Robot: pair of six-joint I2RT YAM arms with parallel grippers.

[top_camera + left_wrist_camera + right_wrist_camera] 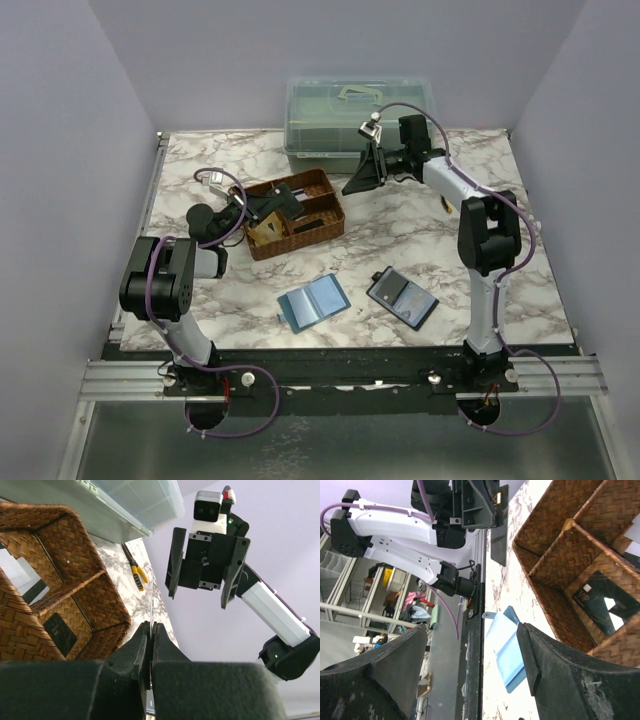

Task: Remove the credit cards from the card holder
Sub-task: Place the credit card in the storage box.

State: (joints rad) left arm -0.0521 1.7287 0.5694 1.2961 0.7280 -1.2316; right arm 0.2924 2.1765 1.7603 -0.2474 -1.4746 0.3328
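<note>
The card holder (402, 297), a small black bifold with a blue-grey inside, lies open on the marble table right of centre, apart from both grippers. My left gripper (263, 206) hovers over the wicker basket (325, 222) and is shut on a thin dark card, seen edge-on in the left wrist view (150, 600) and flat in the right wrist view (498, 535). My right gripper (358, 178) is open and empty above the table, just right of the basket, and faces the left gripper. The left wrist view shows it too (204, 562). A black card (600, 605) lies in a basket compartment.
A light-blue flat folder (313, 302) lies open left of the card holder. A clear lidded plastic box (360, 120) stands at the back behind the basket. Yellow-handled pliers (135, 572) lie on the table beyond the basket. Walls close in the table on three sides.
</note>
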